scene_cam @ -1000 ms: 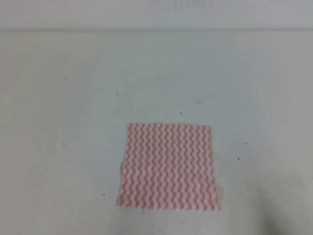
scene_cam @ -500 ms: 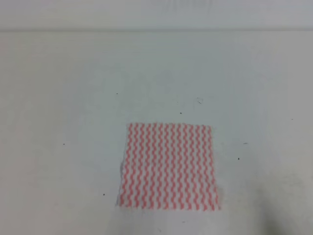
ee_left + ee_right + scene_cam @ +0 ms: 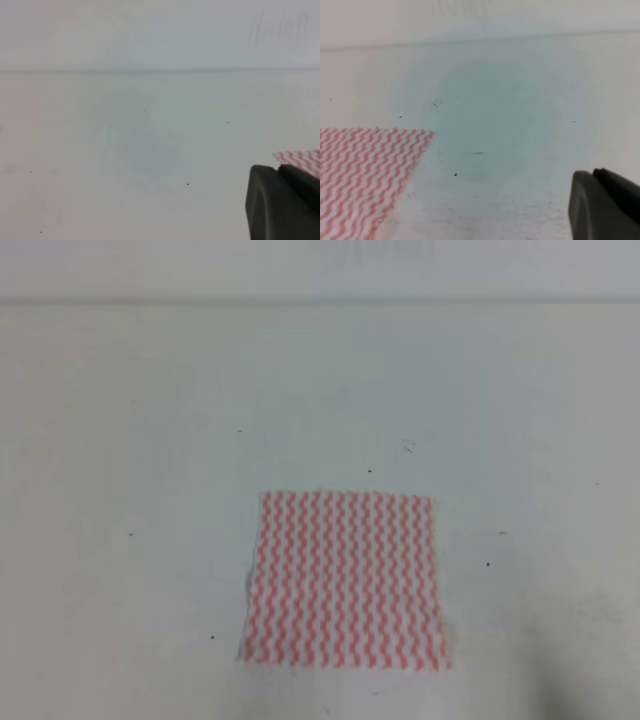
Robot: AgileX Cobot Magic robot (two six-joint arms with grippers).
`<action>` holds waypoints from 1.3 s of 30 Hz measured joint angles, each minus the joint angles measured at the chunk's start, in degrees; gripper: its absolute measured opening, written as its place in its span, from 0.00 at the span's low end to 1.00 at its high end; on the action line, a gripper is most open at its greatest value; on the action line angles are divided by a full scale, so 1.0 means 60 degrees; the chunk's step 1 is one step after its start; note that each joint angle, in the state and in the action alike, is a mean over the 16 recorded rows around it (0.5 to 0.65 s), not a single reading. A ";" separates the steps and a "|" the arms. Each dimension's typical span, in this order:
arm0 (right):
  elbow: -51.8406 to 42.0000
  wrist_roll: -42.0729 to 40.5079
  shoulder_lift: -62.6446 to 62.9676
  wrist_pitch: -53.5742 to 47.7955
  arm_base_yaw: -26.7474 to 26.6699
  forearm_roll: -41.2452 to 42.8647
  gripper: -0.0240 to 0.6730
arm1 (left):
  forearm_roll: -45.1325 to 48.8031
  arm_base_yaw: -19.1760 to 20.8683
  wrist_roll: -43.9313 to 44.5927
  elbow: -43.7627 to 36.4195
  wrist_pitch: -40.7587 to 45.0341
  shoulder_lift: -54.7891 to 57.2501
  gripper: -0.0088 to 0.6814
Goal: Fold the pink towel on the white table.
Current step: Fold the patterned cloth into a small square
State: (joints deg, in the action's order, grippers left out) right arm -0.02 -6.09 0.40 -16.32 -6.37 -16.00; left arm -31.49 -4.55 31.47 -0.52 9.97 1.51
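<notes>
Towel position: pink towel (image 3: 345, 580) flat on the white table (image 3: 150, 440), below centre of the exterior high view, near the lower edge.
Towel shape: roughly square outline, wavy pink-red and white stripes running top to bottom; left edge slightly uneven near the lower corner, with a faint grey shadow beside it.
Towel contact: nothing on or touching the cloth in the overhead view; neither arm visible there.
Left wrist view: only two dark, blurred fingers (image 3: 280, 205) of the left gripper visible, at the lower right corner of the frame; one corner of the striped cloth just beyond it, partly hidden behind the dark shape.
Left fingers: close together; two dark fingertips side by side; contact with the cloth impossible to judge.
Right wrist view: dark finger (image 3: 602, 207) of the right gripper at the lower right corner; towel corner at the left of the frame, well apart from that finger, bare table between.
Right fingers: opening not shown, cannot tell; nothing seen held, finger over plain table.
Table surface: plain white with scattered small dark specks (image 3: 488, 564) and faint scuffs near the towel's right side.
</notes>
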 joint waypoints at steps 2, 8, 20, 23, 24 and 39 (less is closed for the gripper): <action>0.0000 0.0000 0.0000 0.0016 0.0000 -0.0061 0.01 | -0.0079 0.0000 0.0000 0.0000 0.0000 0.0000 0.01; -0.0001 0.0000 0.0014 0.0371 0.0000 -0.0829 0.01 | -0.1121 0.0000 -0.0031 0.0013 -0.0120 0.0000 0.01; 0.0002 -0.0001 0.0026 0.2126 0.0000 -0.4893 0.01 | -0.4758 -0.0002 -0.0084 -0.0026 -0.0941 0.0013 0.01; 0.0003 -0.0001 0.0011 0.2411 0.0000 -0.5678 0.01 | -0.5148 -0.0003 -0.0066 -0.0039 -0.1130 0.0017 0.01; 0.0003 -0.0001 0.0011 0.2471 0.0000 -0.5884 0.01 | -0.5230 -0.0003 -0.0060 -0.0051 -0.1185 0.0017 0.01; 0.0898 -0.0001 -0.0653 0.1544 0.0000 -0.6042 0.01 | -0.5239 -0.0005 0.0104 0.1199 -0.0526 0.1456 0.01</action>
State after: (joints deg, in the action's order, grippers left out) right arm 5.37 -6.10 -3.52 -7.06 -6.37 -52.25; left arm -62.93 -4.58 32.09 6.68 6.82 10.25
